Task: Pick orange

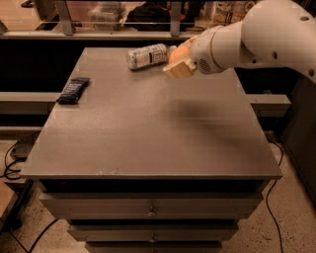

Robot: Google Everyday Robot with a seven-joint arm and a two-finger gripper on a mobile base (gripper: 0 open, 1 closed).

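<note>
The orange is a small round orange fruit held between the pale fingers of my gripper. The gripper is shut on it and holds it in the air above the far right part of the grey table. The white arm reaches in from the upper right. Only part of the orange shows past the fingers. A clear plastic bottle lies on its side just left of the gripper.
A dark flat packet lies near the table's left edge. The table has drawers below its front edge. A shelf with goods runs behind the table. Cables lie on the floor at the left.
</note>
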